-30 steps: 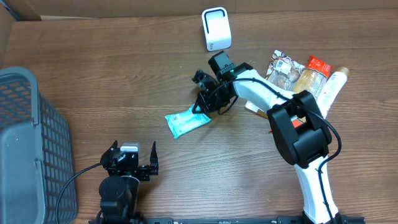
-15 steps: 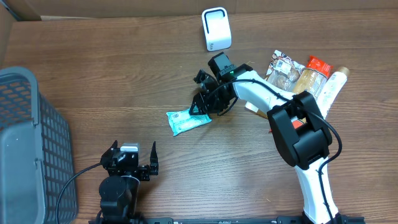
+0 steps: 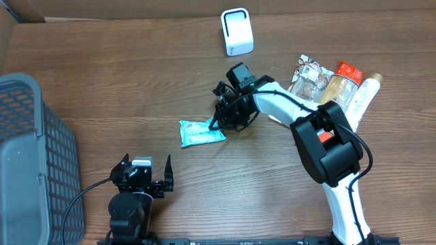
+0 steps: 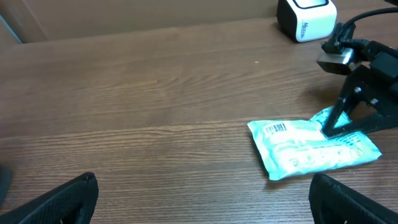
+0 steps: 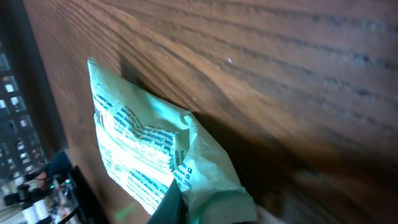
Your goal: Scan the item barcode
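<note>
A crinkled teal packet [image 3: 201, 132] lies midway across the tabletop [image 3: 136, 75], its right end pinched in the right hand [image 3: 221, 124]; the left hand [image 3: 145, 165] stands spread wide. Only the left wrist view shows its barcode [image 4: 276, 129], facing up.

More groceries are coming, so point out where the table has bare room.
Widest bare wood lies between the basket and the teal packet. More lies beyond the packet, left of the scanner. Crowded: the back right, where the snack pile meets the right arm.
</note>
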### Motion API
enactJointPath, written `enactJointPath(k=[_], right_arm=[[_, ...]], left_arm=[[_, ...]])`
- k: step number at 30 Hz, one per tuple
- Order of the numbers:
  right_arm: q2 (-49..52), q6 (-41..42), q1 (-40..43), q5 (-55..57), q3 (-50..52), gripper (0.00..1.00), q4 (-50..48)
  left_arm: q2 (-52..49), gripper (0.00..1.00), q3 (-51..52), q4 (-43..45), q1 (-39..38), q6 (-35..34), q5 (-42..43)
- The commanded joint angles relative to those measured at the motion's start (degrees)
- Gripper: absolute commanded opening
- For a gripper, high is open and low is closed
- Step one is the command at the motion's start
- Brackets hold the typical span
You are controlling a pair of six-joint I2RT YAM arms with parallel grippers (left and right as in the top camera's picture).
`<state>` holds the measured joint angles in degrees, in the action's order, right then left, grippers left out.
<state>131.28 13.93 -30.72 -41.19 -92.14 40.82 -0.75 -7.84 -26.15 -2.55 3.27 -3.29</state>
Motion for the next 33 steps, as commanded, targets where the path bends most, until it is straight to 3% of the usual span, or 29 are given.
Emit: enactJointPath(k=[1, 15, 26, 28, 32, 33], right_arm=[[-2.7, -2.2, 2.1, -3.8, 1.6, 0.04, 0.9], [-30.3, -7.0, 12.2, -5.4, 1.7, 0.04, 7.8], [-34.6, -8.3, 13.5, 1.6, 1.7, 0.04, 11.4], [-34.6, -8.2, 12.8, 7.4, 1.7, 0.04, 9.6], [-33.8, -9.6, 8.9, 36.2, 1.8, 0.04, 4.3], [-31.8, -19.7, 6.0, 51.2, 1.8, 0.04, -1.4]], left_arm=[[0.5, 1.0, 0.3, 0.0, 0.0, -0.7, -0.5], [0.5, 1.0, 0.3, 0.0, 0.0, -0.7, -0.5], [0.5, 0.99, 0.3, 0.0, 0.0, -0.7, -0.5], [0.5, 1.0, 0.3, 0.0, 0.0, -0.7, -0.5], [0.5, 1.0, 0.3, 0.0, 0.0, -0.7, -0.5], [0.5, 0.99, 0.3, 0.0, 0.0, -0.7, -0.5]])
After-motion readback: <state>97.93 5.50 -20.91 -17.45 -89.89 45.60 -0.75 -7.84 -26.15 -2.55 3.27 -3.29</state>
